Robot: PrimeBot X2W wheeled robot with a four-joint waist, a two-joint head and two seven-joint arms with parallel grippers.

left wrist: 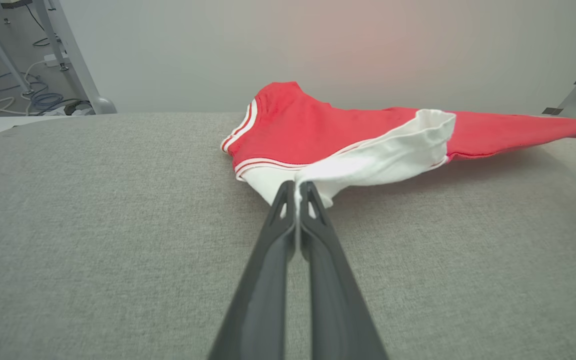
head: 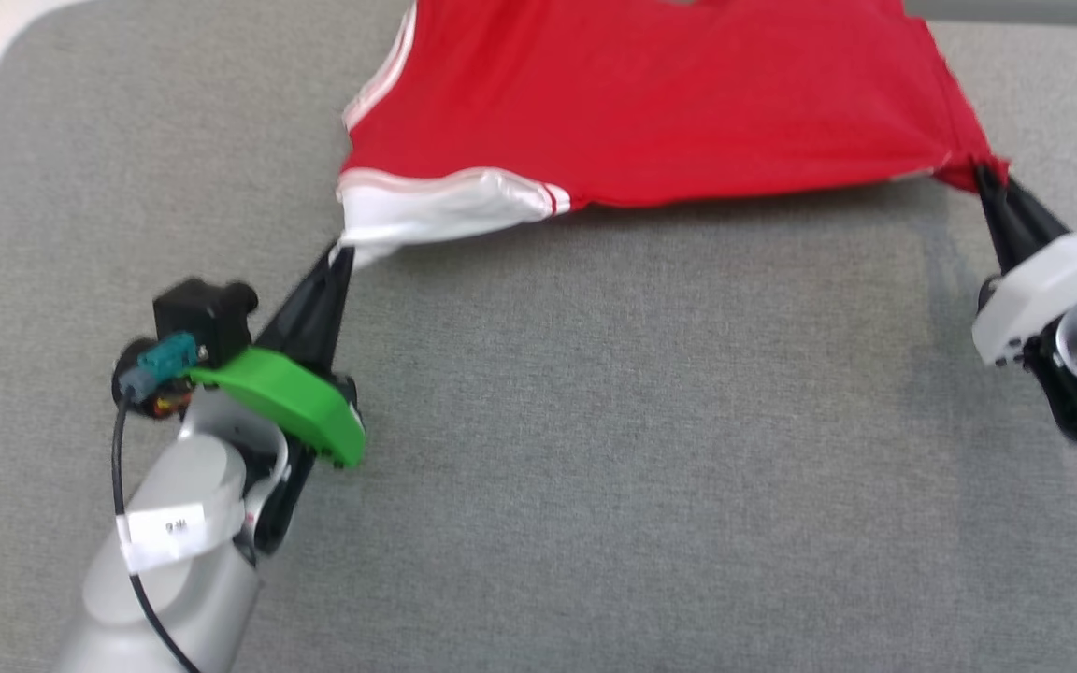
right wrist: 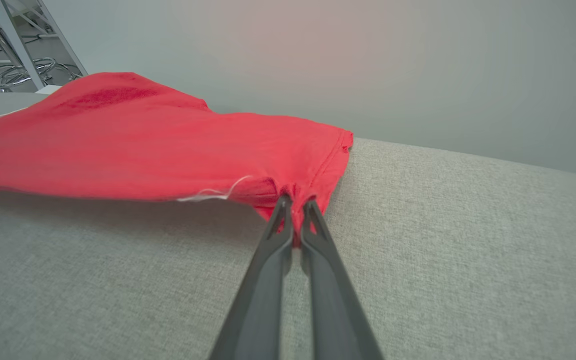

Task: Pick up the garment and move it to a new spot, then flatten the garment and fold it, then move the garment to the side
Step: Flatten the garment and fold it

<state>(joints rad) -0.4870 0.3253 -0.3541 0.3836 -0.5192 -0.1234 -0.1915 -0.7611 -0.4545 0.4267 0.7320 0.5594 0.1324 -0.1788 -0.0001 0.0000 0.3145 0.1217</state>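
Soft red garment (head: 669, 103) stretched taut; grey woven surface (head: 595, 449) beneath

Red garment (head: 669, 103), white striped sleeve, stretched taut, near edge lifted off grey surface.

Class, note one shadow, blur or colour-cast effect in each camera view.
Head view: the red-and-white soft-fabric jersey is slightly blurred, casting a soft shadow on the grey fabric surface below its near edge. Left wrist view: a pink glow tints the pale wall. Right wrist view: the jersey is smeared, the grey surface sharper.
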